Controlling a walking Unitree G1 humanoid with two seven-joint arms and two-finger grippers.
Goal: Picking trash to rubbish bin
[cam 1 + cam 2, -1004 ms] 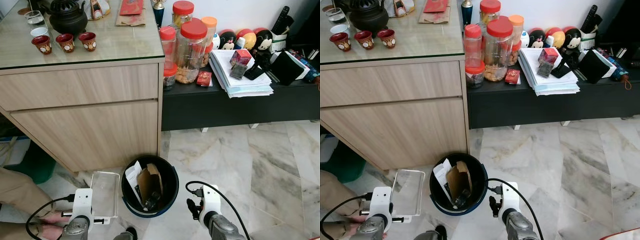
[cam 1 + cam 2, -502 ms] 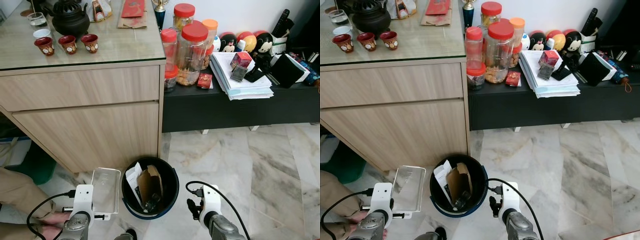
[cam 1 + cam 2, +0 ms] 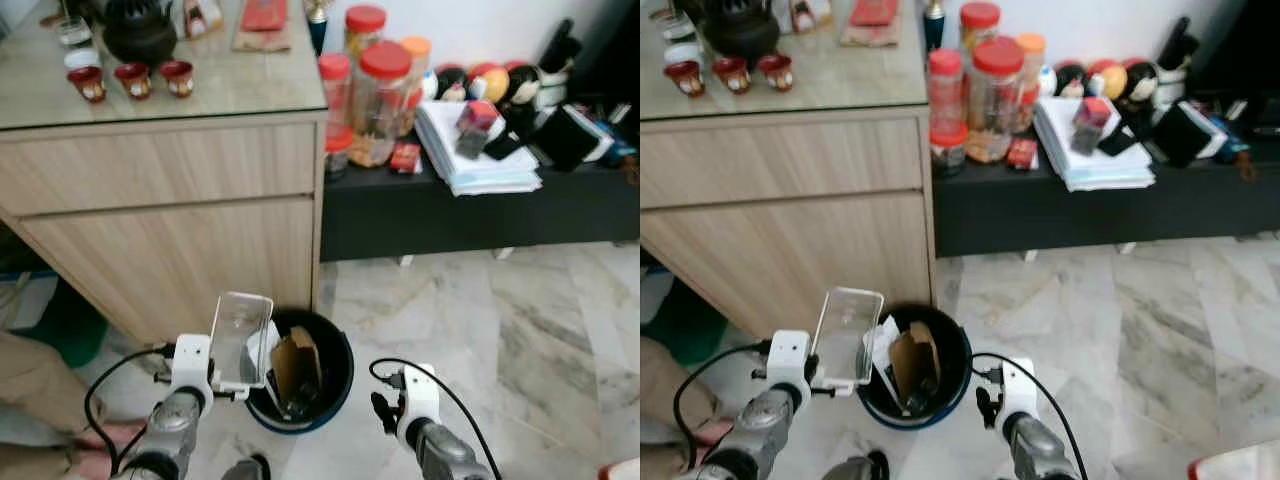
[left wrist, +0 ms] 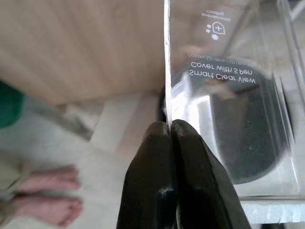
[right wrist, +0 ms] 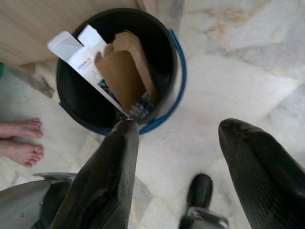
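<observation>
Left end effector (image 4: 169, 131) is clamped on the edge of a clear plastic phone-cover package (image 3: 240, 338), fingers (image 4: 150, 157) pressed together on the rim (printed text "Smart Clear View Cover with S Pen" is readable in the left wrist view). In the eye views the package is held upright at lower centre-left of the frame, just beside and overlapping the left rim of the round black rubbish bin with blue rim band (image 3: 340, 365). Whether package and bin touch cannot be told.

The bin stands on the pale marble floor (image 3: 500, 320), near the corner of the light wood cabinet (image 3: 170, 230). A brown cardboard piece (image 5: 125, 76) and a white printed carton (image 5: 81, 57) are seen standing inside it, sticking up past the rim.

Right end effector (image 5: 178, 162) is spread open, nothing held; it hangs at lower centre-right of the frame, just right of the bin, above the floor. A black foot (image 5: 200, 191) of the robot shows between its fingers.

A person's bare feet (image 4: 45, 195) rest on the floor at lower left of the frame.

Upper frame: cabinet's glass top carries a dark teapot (image 3: 138, 25) and red cups (image 3: 132, 78); red-lidded plastic jars (image 3: 380, 95) and a paper stack (image 3: 475, 150) sit on the low black shelf (image 3: 470, 210) to the right.
</observation>
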